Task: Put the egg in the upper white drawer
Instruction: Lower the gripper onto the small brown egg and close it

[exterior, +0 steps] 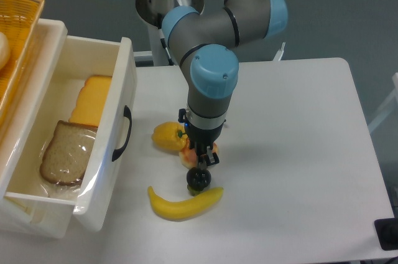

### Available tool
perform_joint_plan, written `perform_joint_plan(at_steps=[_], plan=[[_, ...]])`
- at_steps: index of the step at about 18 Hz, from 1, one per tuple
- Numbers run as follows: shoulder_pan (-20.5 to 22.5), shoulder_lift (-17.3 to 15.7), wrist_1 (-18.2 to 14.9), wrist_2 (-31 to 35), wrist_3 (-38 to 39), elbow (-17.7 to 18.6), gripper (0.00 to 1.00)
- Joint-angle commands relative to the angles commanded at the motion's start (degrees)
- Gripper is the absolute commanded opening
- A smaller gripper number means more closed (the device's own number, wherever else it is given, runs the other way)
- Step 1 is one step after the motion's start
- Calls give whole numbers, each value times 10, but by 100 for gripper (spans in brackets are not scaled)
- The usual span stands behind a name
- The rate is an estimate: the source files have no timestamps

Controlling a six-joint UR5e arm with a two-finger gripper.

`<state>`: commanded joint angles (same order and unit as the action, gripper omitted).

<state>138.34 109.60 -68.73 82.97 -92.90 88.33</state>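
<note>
The egg [186, 159] is a small peach oval on the table, just right of a yellow pepper [168, 136]. Only its left and right edges show, because my gripper [199, 164] points straight down over it and covers the rest. The fingers are dark and seen from above, so I cannot tell how the jaws stand or whether they touch the egg. The upper white drawer [118, 121] stands pulled open at the left with its black handle [125, 133] facing the table. It holds a slice of bread [67, 159] and yellow cheese slices [93, 99].
A banana [185, 203] lies in front of the gripper, with a small black round object [198, 179] between them. A yellow wicker basket [18, 21] sits at the top left above the drawer. The table's right edge runs near a black object [387, 234].
</note>
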Motion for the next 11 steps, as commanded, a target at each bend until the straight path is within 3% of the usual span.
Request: perform_joint_plan(at_steps=[11], plan=[[5,-4,0,3,17,-11,24]])
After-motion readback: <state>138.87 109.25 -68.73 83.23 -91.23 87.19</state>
